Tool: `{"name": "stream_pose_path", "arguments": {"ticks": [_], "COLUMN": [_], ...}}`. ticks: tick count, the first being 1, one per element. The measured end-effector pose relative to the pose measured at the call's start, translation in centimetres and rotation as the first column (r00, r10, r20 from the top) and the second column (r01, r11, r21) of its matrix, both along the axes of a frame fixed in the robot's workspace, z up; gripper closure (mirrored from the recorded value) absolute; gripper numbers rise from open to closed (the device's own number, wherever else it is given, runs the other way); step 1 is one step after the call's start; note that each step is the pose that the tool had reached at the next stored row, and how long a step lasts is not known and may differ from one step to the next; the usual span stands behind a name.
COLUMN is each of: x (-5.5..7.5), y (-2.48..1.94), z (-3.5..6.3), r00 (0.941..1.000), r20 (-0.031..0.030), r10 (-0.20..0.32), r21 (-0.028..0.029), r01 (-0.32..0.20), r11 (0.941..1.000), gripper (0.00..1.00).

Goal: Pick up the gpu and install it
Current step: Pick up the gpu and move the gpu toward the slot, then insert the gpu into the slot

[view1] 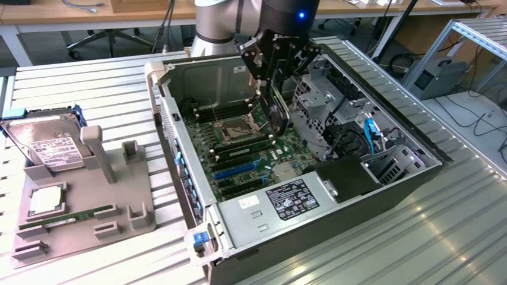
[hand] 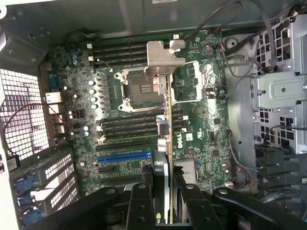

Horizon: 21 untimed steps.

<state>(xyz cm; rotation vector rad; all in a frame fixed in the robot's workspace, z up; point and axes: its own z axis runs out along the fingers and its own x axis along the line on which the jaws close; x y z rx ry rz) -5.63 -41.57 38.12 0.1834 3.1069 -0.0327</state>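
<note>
A: While the arm hangs over the open computer case [view1: 190,77], where is the gpu [view1: 279,116]?

B: Clamped edge-on between the gripper's [view1: 275,71] fingers, upright above the motherboard [hand: 206,143], with its silver bracket [hand: 164,60] at the far end.

Even bright light, soft shadows
</note>
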Motion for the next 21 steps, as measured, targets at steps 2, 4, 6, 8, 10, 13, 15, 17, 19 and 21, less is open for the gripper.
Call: {"name": "stream_pose_path", "arguments": {"ticks": [2,4,6,8,10,13,15,17,19,21], "x": [0.2,0.4,0.5,0.7,0.9,1.2,1.3,1.3,1.4,1.4], "y": [0.0,0.0,0.0,0.01,0.01,0.01,0.01,0.01,0.01,0.01], "z": [0.0,-0.01,-0.01,-0.01,-0.01,-0.02,-0.02,-0.01,-0.02,-0.02], "r00": [1.0,1.0,1.0,1.0,1.0,1.0,1.0,1.0,1.0,1.0], "r20": [0.0,0.0,0.0,0.0,0.0,0.0,0.0,0.0,0.0,0.0], "r10": [0.0,0.0,0.0,0.0,0.0,0.0,0.0,0.0,0.0,0.0], "r21": [0.0001,0.0001,0.0001,0.0001,0.0001,0.0001,0.0001,0.0,0.0001,0.0001], "r01": [0.0,0.0,0.0,0.0,0.0,0.0,0.0,0.0,0.0,0.0], "r11": [1.0,1.0,1.0,1.0,1.0,1.0,1.0,1.0,1.0,1.0], "gripper": [0.73,0.73,0.73,0.73,0.73,0.73,0.73,0.73,0.73,0.73]}}
